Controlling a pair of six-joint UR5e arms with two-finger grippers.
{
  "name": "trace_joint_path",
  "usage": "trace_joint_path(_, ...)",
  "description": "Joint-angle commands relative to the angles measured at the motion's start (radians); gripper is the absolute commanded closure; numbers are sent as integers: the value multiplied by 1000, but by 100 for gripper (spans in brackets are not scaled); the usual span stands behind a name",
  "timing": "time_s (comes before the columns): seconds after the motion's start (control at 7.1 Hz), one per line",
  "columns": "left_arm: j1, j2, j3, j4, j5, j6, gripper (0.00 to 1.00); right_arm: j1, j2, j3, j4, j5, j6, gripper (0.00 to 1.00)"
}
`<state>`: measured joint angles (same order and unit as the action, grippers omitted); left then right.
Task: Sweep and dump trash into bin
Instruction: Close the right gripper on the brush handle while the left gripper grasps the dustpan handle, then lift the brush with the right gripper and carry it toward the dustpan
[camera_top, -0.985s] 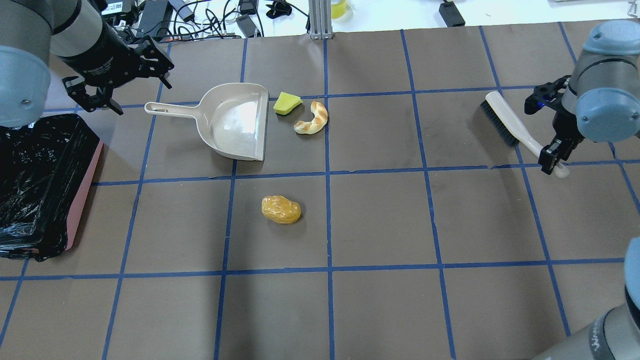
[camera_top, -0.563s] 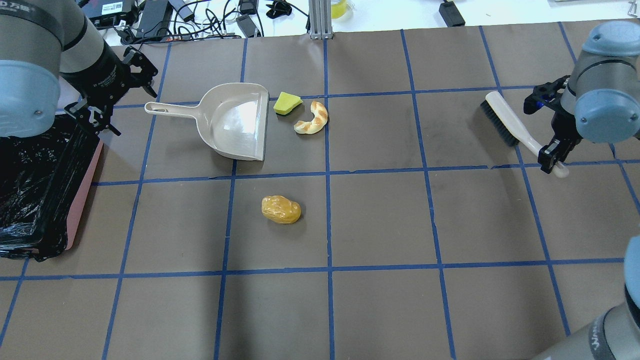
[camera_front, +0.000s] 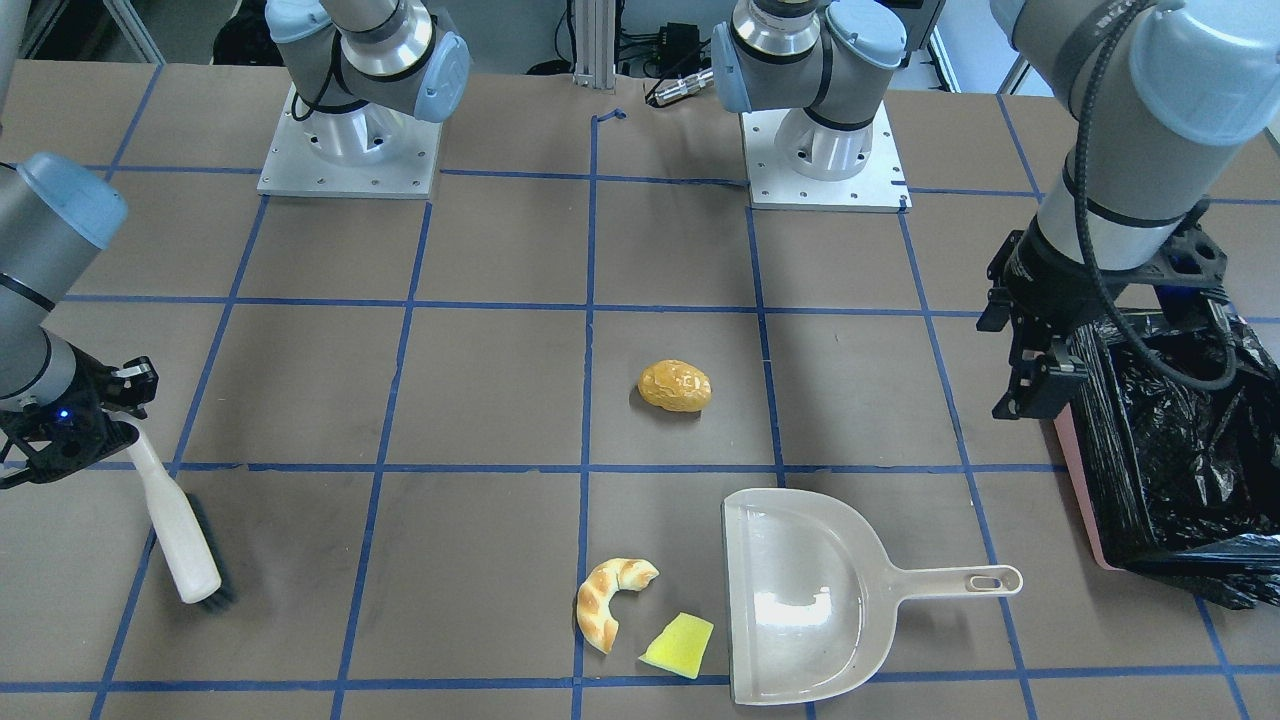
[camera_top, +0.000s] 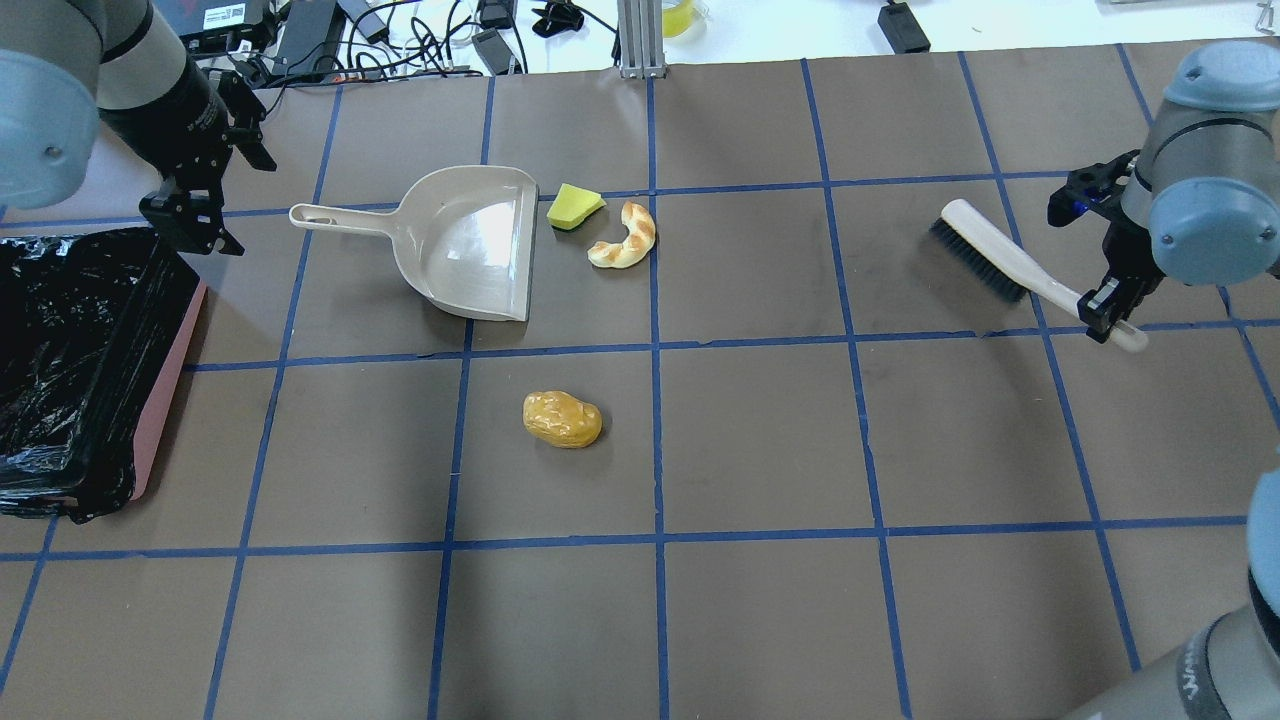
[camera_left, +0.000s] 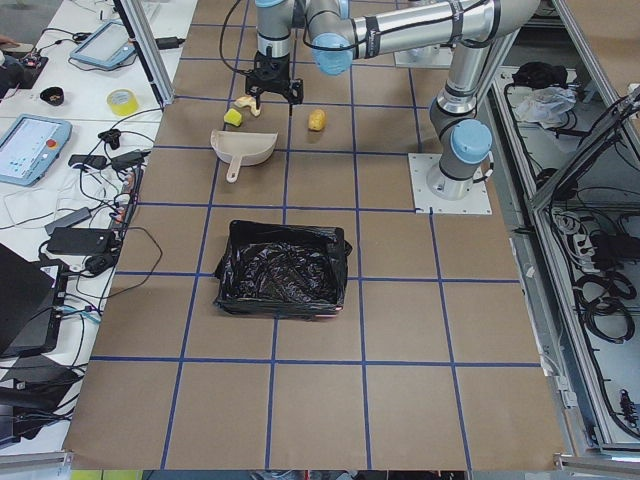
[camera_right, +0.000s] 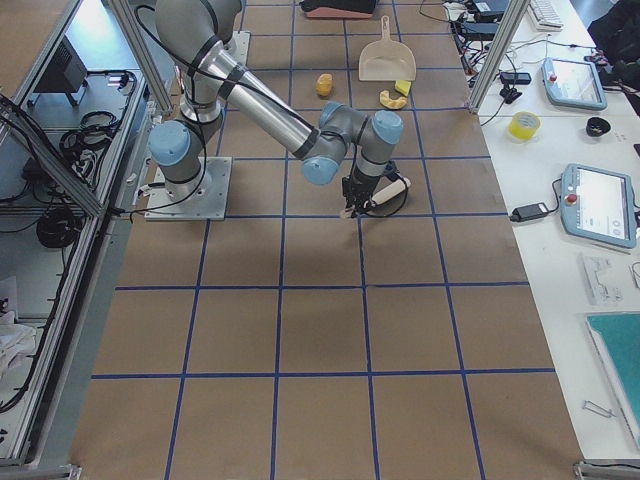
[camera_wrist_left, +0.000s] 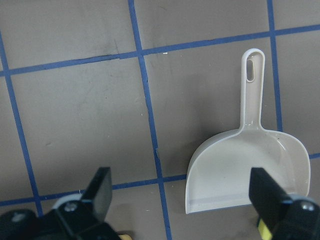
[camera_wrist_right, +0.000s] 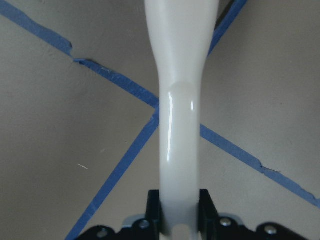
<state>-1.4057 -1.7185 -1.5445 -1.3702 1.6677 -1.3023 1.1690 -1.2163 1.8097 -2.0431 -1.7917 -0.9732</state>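
The golden bread roll (camera_top: 562, 419) (camera_front: 675, 386) lies alone mid-table. The croissant piece (camera_top: 625, 238) (camera_front: 608, 600) and the yellow wedge (camera_top: 574, 206) (camera_front: 679, 646) lie just off the open mouth of the beige dustpan (camera_top: 470, 245) (camera_wrist_left: 250, 165). The pink bin with its black bag (camera_top: 70, 370) (camera_front: 1170, 440) stands at the left edge. My left gripper (camera_top: 235, 195) (camera_front: 1000, 360) (camera_wrist_left: 180, 187) is open and empty, up beside the tip of the dustpan's handle, near the bin's far corner. My right gripper (camera_top: 1105, 318) (camera_wrist_right: 180, 215) is shut on the handle of a white brush (camera_top: 985, 255) (camera_front: 175, 520).
Cables, adapters and a metal post (camera_top: 640, 40) sit beyond the table's far edge. The two arm bases (camera_front: 345, 150) (camera_front: 820, 150) stand on the robot's side. Blue tape lines grid the brown table top.
My left gripper has turned and drawn back to the left, away from the dustpan handle. The brush has swung in my right gripper, its head moving toward the table's middle.
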Motion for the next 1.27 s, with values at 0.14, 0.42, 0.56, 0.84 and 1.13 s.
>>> trace_joint_path(0.14, -4, -150, 86, 46, 12, -140, 3, 12, -22, -18, 4, 0, 81, 89)
trace_joint_path(0.42, -4, -229, 84, 115, 18, -158, 3, 130, -58, -122, 155, -6, 353, 89)
trace_joint_path(0.56, -4, -259, 84, 131, 20, -163, 3, 217, -54, -172, 228, -14, 537, 89)
trace_joint_path(0.84, -4, -308, 78, 197, 20, -158, 1, 355, -7, -252, 282, -12, 788, 88)
trace_joint_path(1.13, -4, -323, 76, 223, 20, -155, 1, 444, 110, -413, 366, -3, 960, 88)
